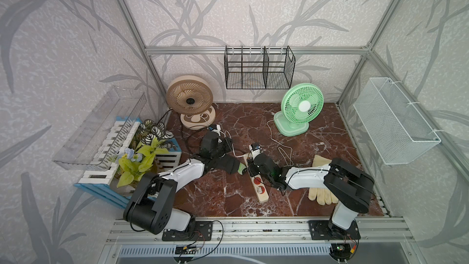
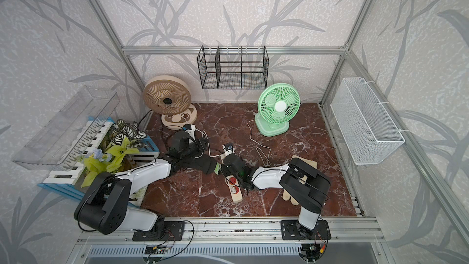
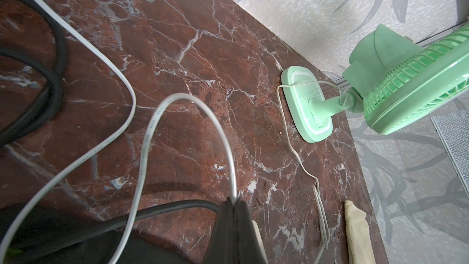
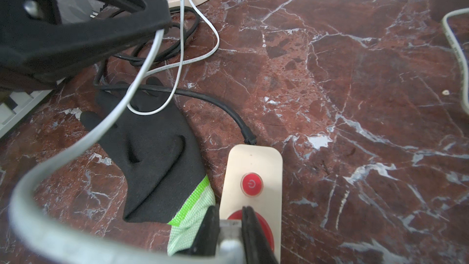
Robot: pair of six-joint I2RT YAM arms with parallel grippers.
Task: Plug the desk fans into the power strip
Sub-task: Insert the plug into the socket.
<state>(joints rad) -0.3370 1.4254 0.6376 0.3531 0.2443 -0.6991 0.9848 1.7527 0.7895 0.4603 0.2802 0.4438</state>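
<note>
- Power strip (image 1: 262, 192) lay near the middle of the red marble worktop (image 1: 324, 146), running near to far. Its black cord (image 4: 203, 97) left the far end.
- At the left edge stood a blue-and-white planter crate (image 1: 99, 175) filled with leafy plants.
- In the far left corner stood the beige desk fan (image 1: 189, 99), and its flat white cord (image 4: 152, 54) ran out toward the arms.
- Between that fan and the strip, the left claw (image 3: 234, 202) was pressed together on the white cord.
- A black glove (image 4: 152, 148) lay flat just left of the strip, with its green-and-white cuff beside the strip's edge.
- The right claw (image 4: 229, 215) pinched a grey plug (image 4: 229, 227) over the farthest red socket (image 4: 264, 224), next to the red button (image 4: 251, 184). Whether the plug was seated could not be told.
- At far right stood a green fan (image 1: 302, 106), its thin cord (image 1: 272, 138) trailing across the worktop.
- A cream glove (image 1: 319, 195) lay near right, partly under the right arm.
</note>
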